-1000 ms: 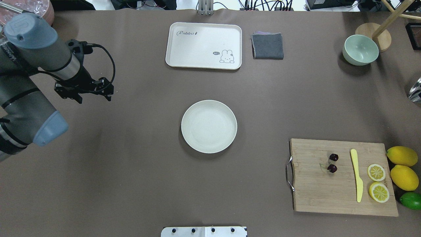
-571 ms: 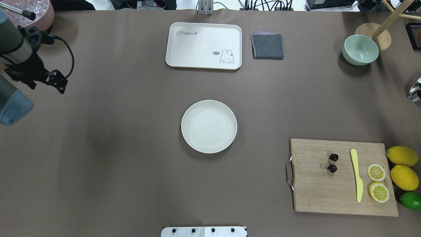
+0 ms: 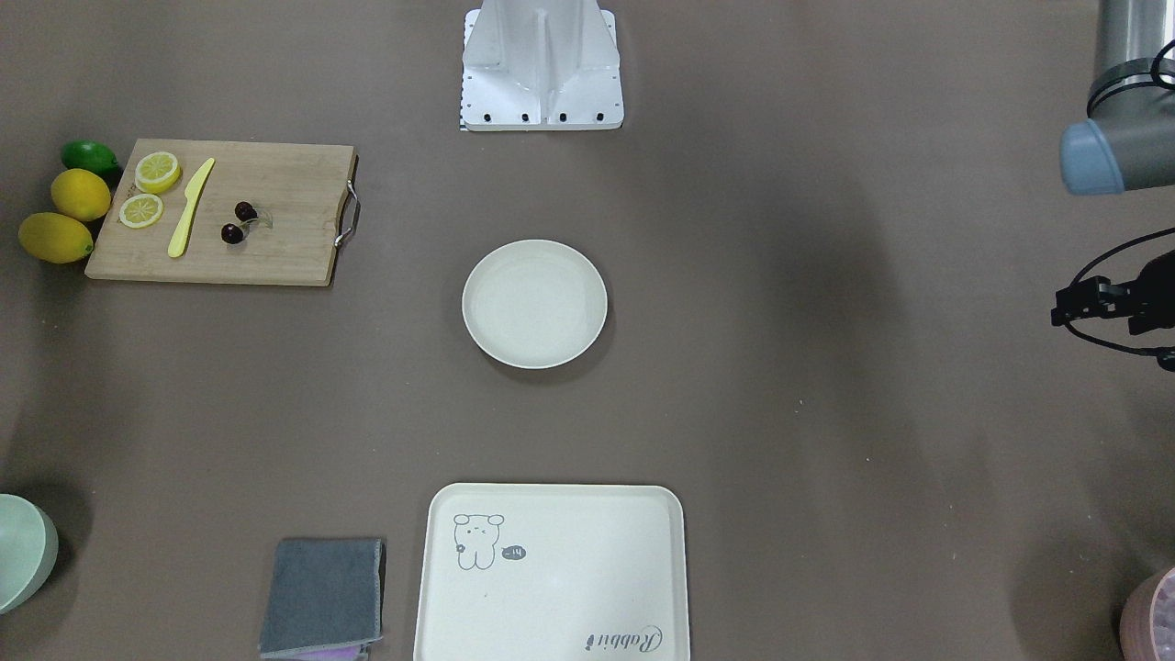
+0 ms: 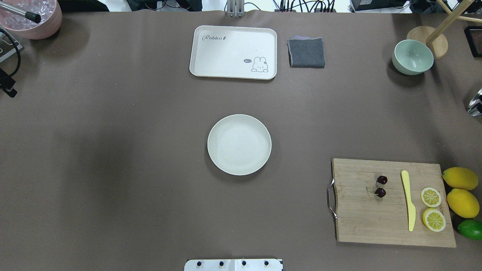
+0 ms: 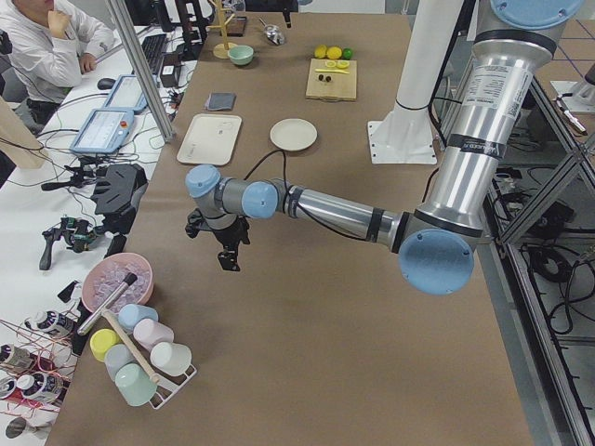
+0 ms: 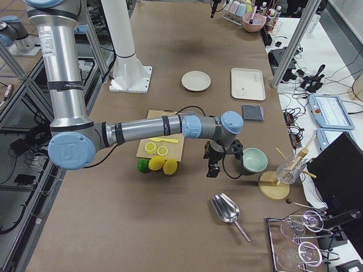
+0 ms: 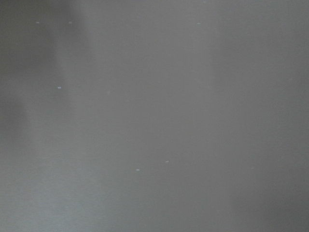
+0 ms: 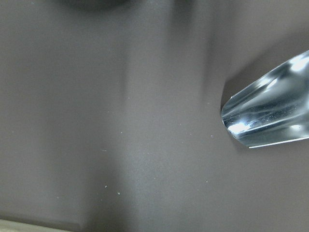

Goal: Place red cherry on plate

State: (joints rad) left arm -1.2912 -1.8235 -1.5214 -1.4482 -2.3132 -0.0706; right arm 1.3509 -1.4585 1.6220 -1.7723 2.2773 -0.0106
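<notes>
The red cherry [image 4: 381,186], a dark glossy pair, lies on the wooden cutting board [image 4: 361,222] at the near right, also seen in the front view [image 3: 237,223]. The cream plate [image 4: 239,145] sits bare at the table's middle [image 3: 534,303]. My left gripper [image 5: 228,255] hangs over the table's far left end, only a black sliver of it showing at the overhead view's edge; it is wide open. My right gripper [image 6: 212,169] hovers beyond the board's right end near the lemons; it is wide open too. Neither is near the cherry.
On the board lie a yellow knife [image 4: 408,199] and two lemon slices [image 4: 431,197]; lemons [image 4: 459,178] and a lime [image 4: 470,229] sit beside it. A rabbit tray [image 4: 233,52], grey cloth [image 4: 306,52] and green bowl [image 4: 412,56] line the far side. A metal scoop [image 8: 270,116] lies under the right wrist.
My left arm has pulled back to the left, from over the table's left part to almost out of the overhead view. The cherry and plate have not moved.
</notes>
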